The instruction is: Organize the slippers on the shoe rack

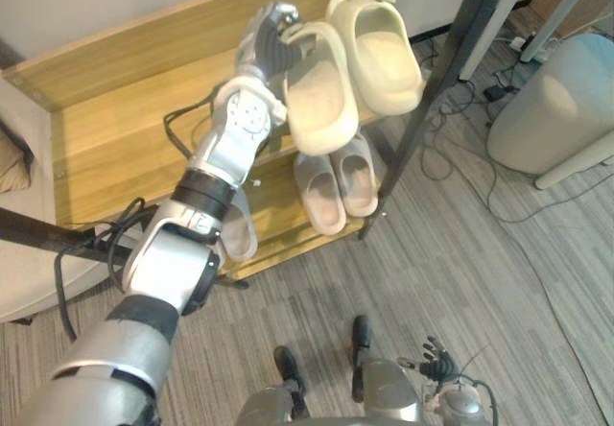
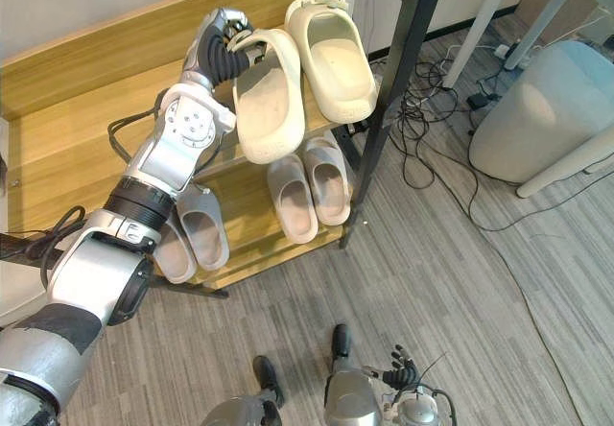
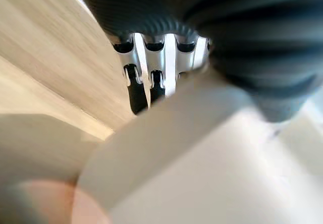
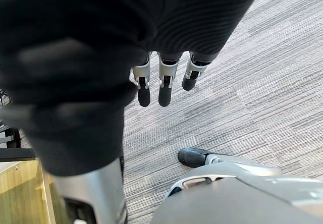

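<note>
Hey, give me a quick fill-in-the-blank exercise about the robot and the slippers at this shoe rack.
The left hand grips a cream foam slipper at the rack's ___ wooden shelf.
A matching cream slipper lies just to the robot's ___ of it.
The right hand, low above the grey carpet, holds ___.
Missing words: top; right; nothing.

No legible text (nor numbers)
</note>
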`<state>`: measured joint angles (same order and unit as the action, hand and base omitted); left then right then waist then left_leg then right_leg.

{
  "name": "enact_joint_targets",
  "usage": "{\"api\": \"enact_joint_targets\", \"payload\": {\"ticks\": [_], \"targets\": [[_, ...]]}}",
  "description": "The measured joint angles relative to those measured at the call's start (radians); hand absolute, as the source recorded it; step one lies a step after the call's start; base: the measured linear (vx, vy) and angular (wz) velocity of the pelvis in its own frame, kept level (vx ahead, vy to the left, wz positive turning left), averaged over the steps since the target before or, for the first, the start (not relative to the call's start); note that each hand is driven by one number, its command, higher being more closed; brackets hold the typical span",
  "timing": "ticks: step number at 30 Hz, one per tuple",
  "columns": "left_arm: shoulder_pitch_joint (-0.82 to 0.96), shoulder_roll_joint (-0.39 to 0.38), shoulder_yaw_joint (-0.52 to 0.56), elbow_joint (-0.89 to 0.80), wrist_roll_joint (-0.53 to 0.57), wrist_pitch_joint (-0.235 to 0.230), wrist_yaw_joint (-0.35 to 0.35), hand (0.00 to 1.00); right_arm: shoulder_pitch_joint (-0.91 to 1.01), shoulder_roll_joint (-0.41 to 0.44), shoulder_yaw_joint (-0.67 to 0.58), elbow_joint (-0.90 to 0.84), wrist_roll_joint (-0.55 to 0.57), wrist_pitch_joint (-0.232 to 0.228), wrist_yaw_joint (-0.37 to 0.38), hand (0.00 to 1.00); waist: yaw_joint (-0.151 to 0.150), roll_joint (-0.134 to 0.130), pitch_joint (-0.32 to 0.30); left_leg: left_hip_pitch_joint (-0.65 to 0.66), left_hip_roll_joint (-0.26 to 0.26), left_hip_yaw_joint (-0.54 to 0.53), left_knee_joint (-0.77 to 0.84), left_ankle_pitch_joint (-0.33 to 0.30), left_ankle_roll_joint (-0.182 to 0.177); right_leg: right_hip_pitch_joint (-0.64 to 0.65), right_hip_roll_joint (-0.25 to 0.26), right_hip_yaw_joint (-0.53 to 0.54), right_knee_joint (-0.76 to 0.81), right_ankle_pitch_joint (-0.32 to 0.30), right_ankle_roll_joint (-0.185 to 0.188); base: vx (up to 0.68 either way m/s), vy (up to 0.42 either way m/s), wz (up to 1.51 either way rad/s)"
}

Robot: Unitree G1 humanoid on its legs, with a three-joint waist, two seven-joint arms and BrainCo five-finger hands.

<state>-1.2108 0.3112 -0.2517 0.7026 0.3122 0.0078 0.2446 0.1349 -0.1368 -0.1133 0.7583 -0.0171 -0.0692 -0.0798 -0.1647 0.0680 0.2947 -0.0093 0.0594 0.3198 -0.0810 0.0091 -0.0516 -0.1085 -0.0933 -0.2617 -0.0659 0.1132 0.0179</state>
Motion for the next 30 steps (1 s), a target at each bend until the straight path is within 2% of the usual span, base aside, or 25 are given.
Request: {"api": "enact_joint_targets", "payload": {"ticks": [14,21,26,30], "targets": [[-0.003,-0.057,0.029,0.021,-0.006,0.002,0.011,0.0,0.001,0.008,0.0,0.0,0.019,-0.002,-0.001,0.0,-0.001,-0.001,0.002,-0.002,-0.007,-0.008,0.001,-0.001,0.001,0.002,-0.006,-0.006,0.001,0.001,0.001,-0.02,-0.002,0.01],[-0.003,-0.068,0.029,0.014,-0.049,0.002,0.016,0.0,0.001,0.009,0.0,0.0,0.019,-0.001,-0.001,0.0,-0.001,-0.001,0.007,0.01,-0.009,-0.017,0.002,0.0,0.002,0.02,-0.011,-0.014,0.0,0.001,0.002,-0.01,-0.001,0.03],[0.025,-0.08,0.031,-0.117,-0.084,-0.004,0.041,0.0,0.001,0.007,0.002,0.002,0.019,-0.002,-0.001,0.0,0.003,-0.001,0.02,0.014,-0.009,-0.043,0.009,-0.002,0.004,0.041,-0.015,-0.039,-0.003,0.0,0.004,-0.04,-0.013,0.15],[0.128,-0.096,0.035,-0.273,-0.141,-0.027,0.063,0.0,0.001,0.004,0.009,0.004,0.019,-0.002,-0.001,0.0,0.005,-0.001,0.019,0.028,-0.013,-0.065,0.011,-0.001,0.005,0.07,-0.018,-0.06,-0.01,-0.003,0.008,-0.02,-0.01,0.15]]}}
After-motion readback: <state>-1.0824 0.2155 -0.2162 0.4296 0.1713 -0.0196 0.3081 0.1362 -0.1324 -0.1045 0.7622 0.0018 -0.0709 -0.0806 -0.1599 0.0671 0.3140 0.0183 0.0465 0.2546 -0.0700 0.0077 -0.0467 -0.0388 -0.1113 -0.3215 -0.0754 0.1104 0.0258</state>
